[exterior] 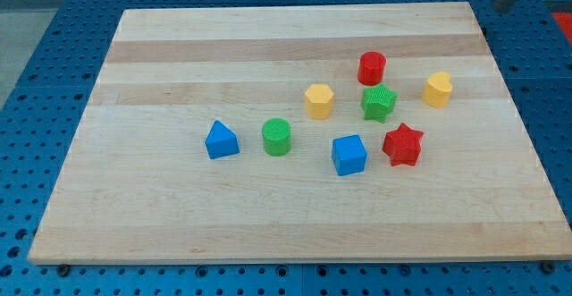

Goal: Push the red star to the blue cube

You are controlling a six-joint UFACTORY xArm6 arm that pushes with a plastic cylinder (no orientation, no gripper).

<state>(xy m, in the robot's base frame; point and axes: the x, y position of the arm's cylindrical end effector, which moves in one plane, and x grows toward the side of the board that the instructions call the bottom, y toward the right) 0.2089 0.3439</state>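
Observation:
The red star (402, 145) lies on the wooden board (179, 207), right of centre. The blue cube (349, 154) sits just to its left, a small gap between them. A dark rod shows at the view's top right corner, past the board's far right corner. My tip (500, 8) is far from all blocks, well above and to the right of the red star.
A green star (379, 103) lies just above the red star. A red cylinder (371, 67), a yellow hexagon (318, 101) and a yellow block (437, 89) lie around it. A green cylinder (277, 137) and a blue triangular block (221, 140) lie left of the blue cube.

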